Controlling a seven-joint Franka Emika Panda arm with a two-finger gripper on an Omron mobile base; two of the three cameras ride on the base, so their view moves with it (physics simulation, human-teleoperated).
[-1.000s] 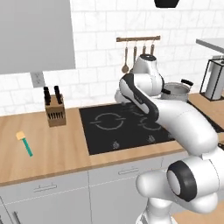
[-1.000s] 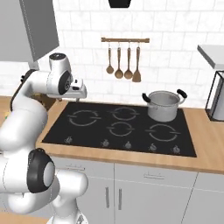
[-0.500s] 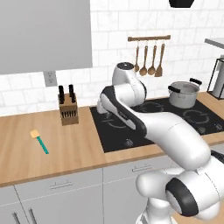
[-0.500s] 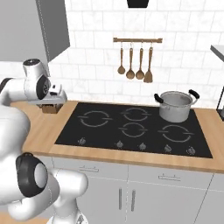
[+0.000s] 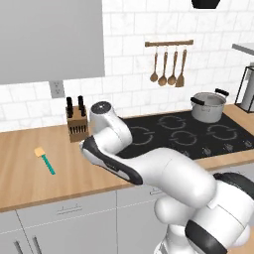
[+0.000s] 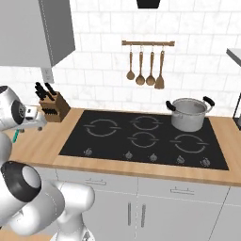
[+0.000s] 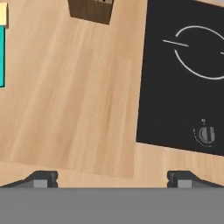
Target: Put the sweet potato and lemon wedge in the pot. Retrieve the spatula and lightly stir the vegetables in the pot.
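The spatula [image 5: 44,158], teal-handled with a pale yellow blade, lies flat on the wooden counter left of the knife block; its handle [image 7: 1,48] runs along the left edge of the hand view. My gripper [image 7: 111,179] hovers open over bare counter between the spatula and the cooktop, nothing between its fingertips [image 7: 42,178]. My hand [image 6: 33,115] shows at the far left, beside the block. The silver pot [image 5: 209,106] with black loop handles stands on the back right burner [image 6: 189,114], far from the gripper; its inside is partly hidden from me.
A wooden knife block [image 5: 78,124] stands by the wall, just beyond the gripper [image 7: 89,9]. The black cooktop [image 6: 141,136] lies to the right, its edge and a knob [image 7: 205,134] in the hand view. Wooden utensils [image 5: 168,64] hang on a rail above.
The base has driven left, so both base views shifted and the pot slid rightward in them. The arm swung left off the cooktop to the counter near the knife block.
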